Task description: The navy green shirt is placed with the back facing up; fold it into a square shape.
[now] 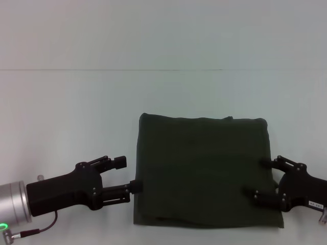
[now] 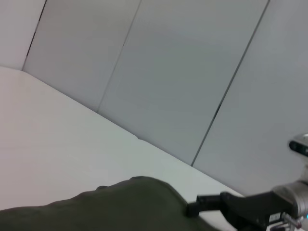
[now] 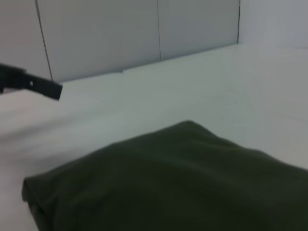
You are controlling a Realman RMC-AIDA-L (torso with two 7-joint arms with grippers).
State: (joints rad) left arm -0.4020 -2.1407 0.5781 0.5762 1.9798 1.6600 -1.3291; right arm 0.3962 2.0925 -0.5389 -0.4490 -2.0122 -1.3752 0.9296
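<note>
The navy green shirt [image 1: 202,171] lies flat on the white table, folded into a rough square. My left gripper [image 1: 129,174] sits at the shirt's left edge, open, its lower fingertip above the cloth edge. My right gripper [image 1: 258,178] is open at the shirt's right side, with both fingertips over the fabric. The left wrist view has the shirt [image 2: 106,204] low in the picture, with the right arm's black finger [image 2: 207,204] beyond it. In the right wrist view the shirt [image 3: 183,183] fills the foreground and the left arm's finger [image 3: 33,85] shows farther off.
The white table [image 1: 66,107] stretches around the shirt on all sides and meets a pale wall [image 1: 163,30] at the back. Wall panels with vertical seams [image 2: 231,82] stand behind the table.
</note>
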